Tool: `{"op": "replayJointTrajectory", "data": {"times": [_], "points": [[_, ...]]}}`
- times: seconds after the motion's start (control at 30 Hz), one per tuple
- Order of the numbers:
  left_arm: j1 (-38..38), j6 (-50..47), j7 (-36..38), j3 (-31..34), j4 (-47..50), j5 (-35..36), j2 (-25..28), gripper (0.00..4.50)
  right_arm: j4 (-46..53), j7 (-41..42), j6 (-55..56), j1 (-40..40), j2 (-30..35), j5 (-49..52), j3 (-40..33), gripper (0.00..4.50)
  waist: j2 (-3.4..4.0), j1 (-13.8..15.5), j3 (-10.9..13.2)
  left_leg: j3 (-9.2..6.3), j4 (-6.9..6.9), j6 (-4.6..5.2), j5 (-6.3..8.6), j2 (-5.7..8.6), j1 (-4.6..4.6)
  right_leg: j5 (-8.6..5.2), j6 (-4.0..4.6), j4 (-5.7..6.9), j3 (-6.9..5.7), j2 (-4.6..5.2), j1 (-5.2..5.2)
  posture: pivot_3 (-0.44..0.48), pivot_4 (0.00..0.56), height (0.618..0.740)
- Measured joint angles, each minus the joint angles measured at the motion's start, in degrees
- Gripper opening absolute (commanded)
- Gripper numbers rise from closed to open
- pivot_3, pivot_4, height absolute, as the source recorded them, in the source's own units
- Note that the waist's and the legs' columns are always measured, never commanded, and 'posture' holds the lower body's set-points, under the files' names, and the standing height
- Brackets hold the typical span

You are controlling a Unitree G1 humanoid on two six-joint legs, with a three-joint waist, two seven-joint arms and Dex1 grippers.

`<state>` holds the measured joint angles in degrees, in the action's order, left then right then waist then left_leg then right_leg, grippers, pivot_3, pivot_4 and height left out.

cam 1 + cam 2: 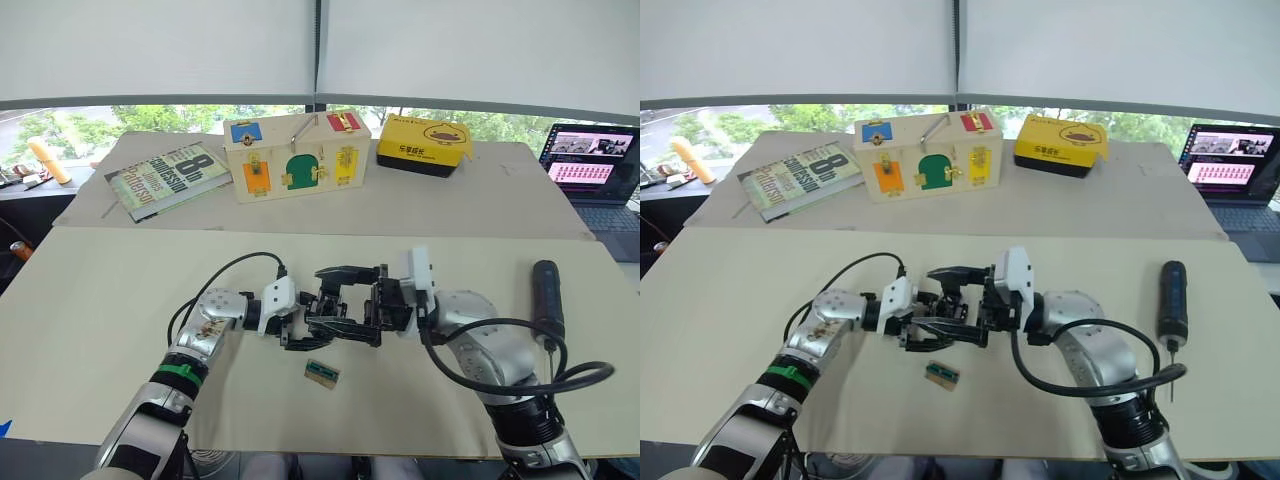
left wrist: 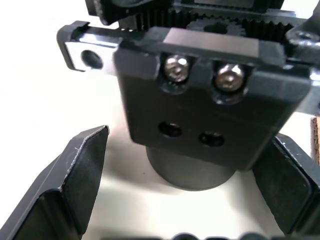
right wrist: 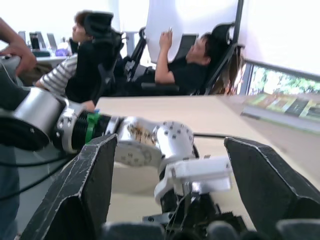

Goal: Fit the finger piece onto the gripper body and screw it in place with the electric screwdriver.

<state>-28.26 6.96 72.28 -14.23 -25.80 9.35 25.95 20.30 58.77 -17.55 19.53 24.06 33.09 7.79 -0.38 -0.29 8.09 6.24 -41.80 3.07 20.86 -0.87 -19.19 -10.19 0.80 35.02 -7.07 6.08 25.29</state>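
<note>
Both my arms are bent inward so the grippers face each other at table centre. My left gripper (image 1: 297,330) has its fingers (image 2: 75,180) spread wide, and my right gripper (image 1: 350,300) likewise has its fingers (image 3: 87,185) well apart

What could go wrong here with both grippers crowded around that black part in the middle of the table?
1. Both the left gripper and the right gripper are open around the gripper body, so a nudge from either could shift or tip it.
2. The small tan-and-green block lies close below the arms and could get swept aside.
3. The electric screwdriver lies far out to the right; the right arm's looping cable might snag when reaching for it.
</note>
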Motion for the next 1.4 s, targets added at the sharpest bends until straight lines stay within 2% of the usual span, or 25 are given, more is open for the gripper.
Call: {"op": "replayJointTrajectory", "data": {"times": [0.23, 0.37, 0.5, 0.6, 0.73, 0.87, 1.0, 1.17, 1.3, 1.4], "points": [[8.2, -3.9, 5.0, 7.0, 7.4, 5.5, 11.5, 4.5, 7.3, -3.9, -4.5, -4.3, 8.6, 5.5, -11.6, 4.48, 0.1, -0.4, 0.2, -0.01, 0.23, -0.07, -0.03, 0.03, -0.11, -0.06, 0.02, -0.07, -0.06, 0.05, 0.17, 0.0, 0.15, 0.74], [14.0, -7.3, 8.1, 11.6, 14.2, 11.2, 16.2, 4.5, 10.4, -6.2, -5.4, -15.5, 14.3, 5.7, -22.2, 4.48, 0.11, 0.9, 0.5, -0.02, 0.19, 0.03, 0.04, 0.11, -0.35, -0.14, -0.13, -0.14, -0.09, 0.11, 0.28, 0.0, 0.15, 0.74], [16.0, -13.3, 9.3, 15.5, 24.8, 17.8, 19.2, 4.5, 11.0, -6.3, -1.4, -29.1, 14.9, 1.3, -31.3, 4.48, 0.14, 1.8, 0.6, -0.09, 0.16, 0.03, 0.04, 0.21, -0.51, -0.23, -0.3, -0.14, -0.08, -0.01, 0.27, 0.0, 0.15, 0.74], [16.9, -17.6, 8.3, 17.0, 30.7, 21.4, 19.6, 4.5, 10.7, -6.7, 1.8, -38.8, 12.2, -0.4, -38.5, 4.48, 0.2, 1.8, 0.6, -0.04, 0.17, 0.02, 0.04, 0.24, -0.35, -0.27, -0.39, -0.09, -0.06, -0.19, 0.15, 0.0, 0.15, 0.74], [15.9, -23.4, 3.6, 20.0, 34.7, 26.8, 18.2, 4.5, 10.7, -10.3, 4.5, -45.9, 6.5, -0.4, -46.0, 4.48, 0.28, 1.2, 0.7, 0.02, 0.2, -0.08, 0.06, 0.1, -0.04, -0.59, -0.88, -0.11, 0.23, -0.39, -0.13, 0.0, 0.15, 0.74], [13.6, -28.7, -1.9, 23.3, 40.2, 32.8, 16.8, 4.5, 9.9, -16.4, 7.4, -49.9, -0.2, -1.7, -50.0, 4.48, 0.31, 0.9, 0.7, 0.11, 0.33, -0.15, 0.04, 0.07, 0.02, -0.57, -0.84, 0.04, 0.8, -0.38, -0.14, 0.0, 0.15, 0.74], [13.2, -29.7, -2.2, 22.6, 42.5, 33.2, 16.8, 4.5, 9.4, -19.2, 8.4, -54.2, -4.0, -3.7, -50.1, 4.48, 0.35, 1.0, 0.7, 0.41, 0.78, -0.24, -0.03, 0.1, 0.35, -0.61, -0.77, 0.0, 1.16, -0.55, -0.15, 0.0, 0.15, 0.74], [10.0, -31.3, -2.0, 21.2, 42.4, 33.6, 16.6, 4.5, 12.3, -24.2, 3.0, -55.2, -3.8, -0.5, -50.0, 4.48, 0.35, 0.7, 0.7, 0.69, 0.9, -0.28, -0.04, 0.09, 0.77, -0.61, -0.66, 0.04, 1.51, -0.68, -0.17, 0.0, 0.15, 0.74], [8.8, -33.7, -1.9, 20.4, 42.5, 35.0, 16.5, 4.5, 12.9, -30.6, -7.6, -47.7, 4.8, 3.1, -49.8, 4.48, 0.33, 0.0, 0.7, 0.83, 0.93, -0.27, -0.04, 0.1, 0.8, -0.61, -0.66, 0.02, 1.66, -0.69, -0.19, 0.0, 0.15, 0.74], [8.4, -33.9, -1.9, 19.7, 42.6, 35.1, 16.3, 4.5, 10.0, -36.6, -18.4, -40.5, 12.3, 4.7, -50.1, 4.48, 0.31, 0.1, 0.7, 0.82, 0.95, -0.27, -0.05, 0.1, 0.84, -0.35, -0.19, 0.0, 1.63, -0.72, -0.1, 0.0, 0.15, 0.74]]}}
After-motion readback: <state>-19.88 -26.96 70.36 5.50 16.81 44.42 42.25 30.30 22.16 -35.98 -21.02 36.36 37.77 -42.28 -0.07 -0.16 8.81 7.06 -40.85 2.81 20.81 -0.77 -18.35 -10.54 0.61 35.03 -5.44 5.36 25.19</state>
